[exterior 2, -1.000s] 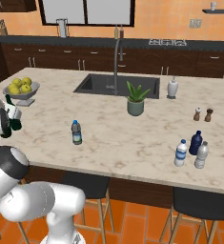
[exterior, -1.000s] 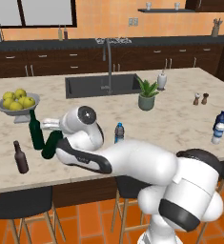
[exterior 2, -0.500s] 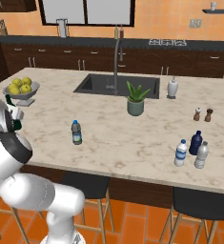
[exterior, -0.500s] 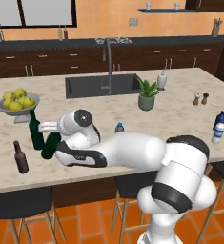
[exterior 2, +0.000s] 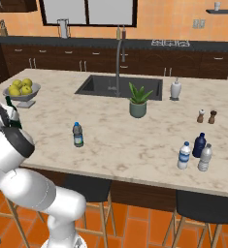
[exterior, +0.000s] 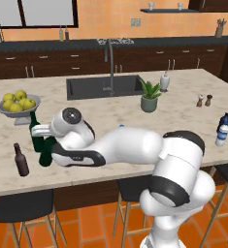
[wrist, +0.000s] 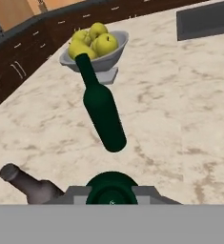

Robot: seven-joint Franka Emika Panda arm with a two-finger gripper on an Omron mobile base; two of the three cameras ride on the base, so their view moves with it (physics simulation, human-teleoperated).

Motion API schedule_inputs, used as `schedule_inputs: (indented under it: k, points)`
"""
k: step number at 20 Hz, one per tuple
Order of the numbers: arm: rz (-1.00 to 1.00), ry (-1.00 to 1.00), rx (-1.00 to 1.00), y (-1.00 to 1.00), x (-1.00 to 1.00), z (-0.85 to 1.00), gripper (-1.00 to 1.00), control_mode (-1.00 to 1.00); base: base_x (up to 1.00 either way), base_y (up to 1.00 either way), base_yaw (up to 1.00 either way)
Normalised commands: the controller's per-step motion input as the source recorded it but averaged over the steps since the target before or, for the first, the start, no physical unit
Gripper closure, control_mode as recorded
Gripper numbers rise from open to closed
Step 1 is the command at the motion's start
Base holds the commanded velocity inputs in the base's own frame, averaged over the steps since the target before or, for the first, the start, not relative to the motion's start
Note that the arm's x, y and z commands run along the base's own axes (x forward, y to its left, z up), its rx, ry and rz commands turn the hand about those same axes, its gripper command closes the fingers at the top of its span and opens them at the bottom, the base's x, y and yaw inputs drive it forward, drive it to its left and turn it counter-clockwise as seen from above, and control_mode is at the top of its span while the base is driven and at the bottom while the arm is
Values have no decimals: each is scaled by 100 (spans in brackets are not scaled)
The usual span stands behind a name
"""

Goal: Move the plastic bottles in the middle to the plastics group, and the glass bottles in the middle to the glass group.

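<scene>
the dark green glass bottle (wrist: 111, 191) (long neck hidden) sits clamped in the tool (wrist: 111, 193), beside its standing twin (wrist: 100, 107) and a brown bottle (wrist: 30, 185).

Green bottles (wrist: 102, 112) beside brown bottle (wrist: 30, 185)

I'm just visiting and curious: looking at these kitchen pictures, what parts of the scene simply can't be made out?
- Gripper, hand view: the grey band cuts off its fingers, so its hold on the round dark green bottle top can't be judged.
- Short dark brown bottle, hand view: its body is cut off below.
- Tall dark green wine bottles, left base view: the white arm covers them partly.
- Small clear water bottle's blue label, right base view: too small to read.
</scene>
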Motion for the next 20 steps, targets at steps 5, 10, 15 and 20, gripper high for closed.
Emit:
schedule_inputs:
  k: [5,10,15,20]
  points:
    - [0,0,-14,1,0,-17,100,-100,0,0,0]
    - [0,-2,-3,0,0,-33,100,-100,0,0,0]
    - [0,0,0,0,1,-36,100,-100,0,0,0]
    - [0,-1,0,0,10,-34,100,-100,0,0,0]
